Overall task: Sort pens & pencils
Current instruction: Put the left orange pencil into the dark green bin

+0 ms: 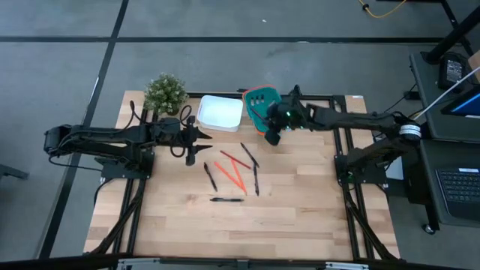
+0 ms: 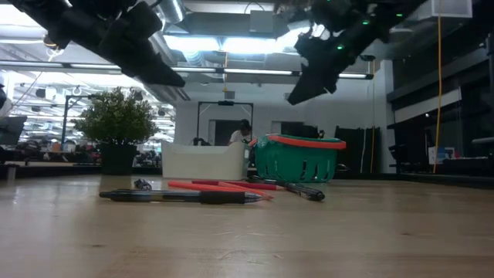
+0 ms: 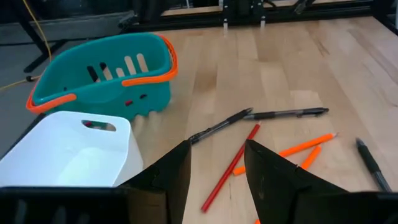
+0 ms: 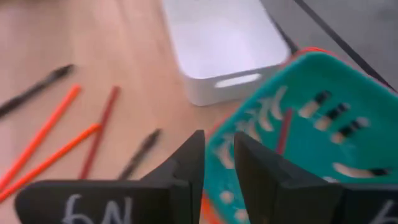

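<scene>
Orange-red pencils (image 1: 231,174) and thin black pens (image 1: 250,154) lie scattered on the pale wooden table (image 1: 300,217). The right gripper (image 1: 271,136), fingers slightly parted around nothing, hovers beside the teal plastic basket (image 1: 262,100), where one pencil lies. The left gripper (image 1: 201,136), fingers spread, waits near the white bin (image 1: 220,112).

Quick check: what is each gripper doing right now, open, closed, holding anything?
Left gripper: open, empty, above the table near the white bin.
Right gripper: open, empty, over the teal basket.

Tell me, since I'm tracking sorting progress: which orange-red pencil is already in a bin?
The thin orange-red pencil lying inside the teal plastic basket, seen below the right pincer; the other pencils lie on the wooden table.
</scene>
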You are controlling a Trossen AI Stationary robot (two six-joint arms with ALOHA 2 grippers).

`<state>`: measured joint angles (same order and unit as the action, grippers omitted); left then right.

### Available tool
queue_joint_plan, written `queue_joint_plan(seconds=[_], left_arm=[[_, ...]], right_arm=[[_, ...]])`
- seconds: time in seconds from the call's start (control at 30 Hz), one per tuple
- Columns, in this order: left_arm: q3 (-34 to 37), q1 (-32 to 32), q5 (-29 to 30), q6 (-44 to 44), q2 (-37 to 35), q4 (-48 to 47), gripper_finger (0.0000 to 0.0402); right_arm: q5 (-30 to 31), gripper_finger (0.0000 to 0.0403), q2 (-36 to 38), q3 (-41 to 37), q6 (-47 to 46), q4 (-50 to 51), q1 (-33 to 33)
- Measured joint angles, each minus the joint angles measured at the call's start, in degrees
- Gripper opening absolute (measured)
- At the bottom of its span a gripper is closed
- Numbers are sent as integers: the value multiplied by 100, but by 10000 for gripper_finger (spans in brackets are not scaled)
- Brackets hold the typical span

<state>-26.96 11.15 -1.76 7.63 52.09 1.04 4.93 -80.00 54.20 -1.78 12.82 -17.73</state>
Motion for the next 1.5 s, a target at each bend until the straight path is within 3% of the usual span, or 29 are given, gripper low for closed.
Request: queue_joint_plan(seconds=[0.23, 0.37, 0.93, 1.5], left_arm=[[0, -520, 526, -158, 309, -313, 143], [-150, -718, 677, -221, 720, -463, 143], [-1958, -1271, 706, -260, 3187, -1932, 143], [-2687, -1483, 676, 206, 4200, -2560, 143]], right_arm=[[2, 87, 568, -1170, -227, -1319, 555], [0, 87, 676, -1500, -378, -1550, 806], [354, 87, 667, -2026, -564, -1959, 1248], [286, 87, 661, -2326, -530, -2297, 1248]])
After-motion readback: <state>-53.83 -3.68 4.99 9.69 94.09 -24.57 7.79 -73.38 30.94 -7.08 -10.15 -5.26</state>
